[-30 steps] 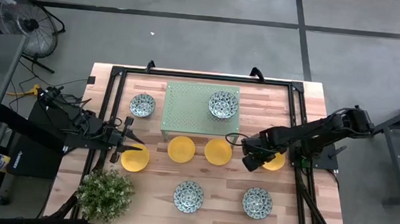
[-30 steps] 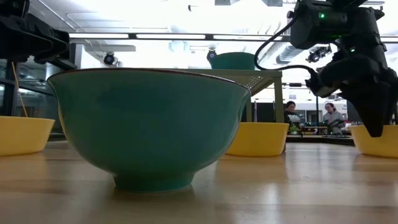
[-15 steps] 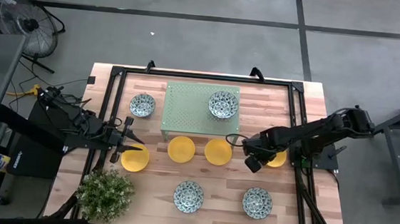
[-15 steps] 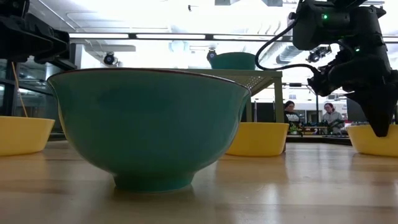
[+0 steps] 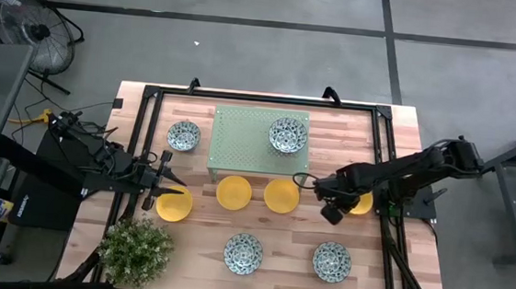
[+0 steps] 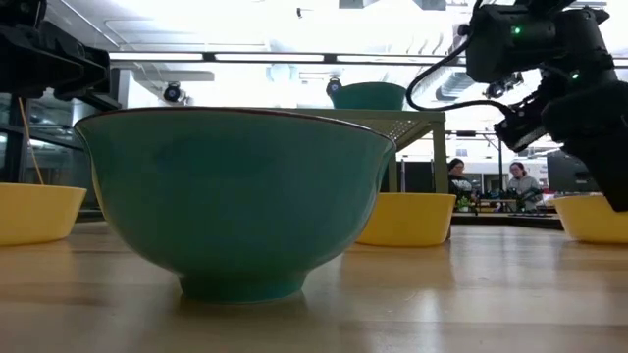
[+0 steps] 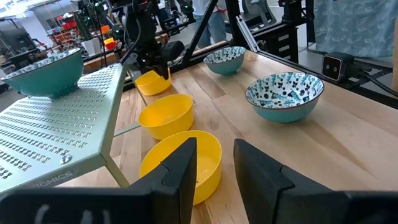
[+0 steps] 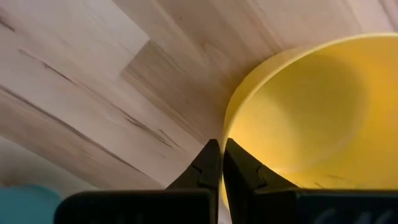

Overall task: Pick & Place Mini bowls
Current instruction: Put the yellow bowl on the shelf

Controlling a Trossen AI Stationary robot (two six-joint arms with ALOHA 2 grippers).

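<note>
Right tool (image 5: pixel 331 210), at centre right of the high view, is pinching the near rim of a yellow mini bowl (image 5: pixel 357 206), its fingers drawn together on the thin wall, one inside and one outside; judged, an edge grip is being used because the bowl is too wide to span. Left tool (image 5: pixel 164 186), at centre left, is hovering with fingers apart just beside another yellow bowl (image 5: pixel 174 205), apparently waiting. Two further yellow bowls (image 5: pixel 234 192) (image 5: pixel 282 195) are sitting in a row between the arms on the wooden surface (image 5: pixel 398 123). Patterned bowls are lying at upper left (image 5: pixel 183 136), lower centre (image 5: pixel 243 253), lower right (image 5: pixel 331 261), and one (image 5: pixel 287 135) on the pale green stand (image 5: pixel 240 134). The potted plant (image 5: pixel 135 250) is occupying the lower left; the stand and neighbouring bowl are crowding any carry leftward.
</note>
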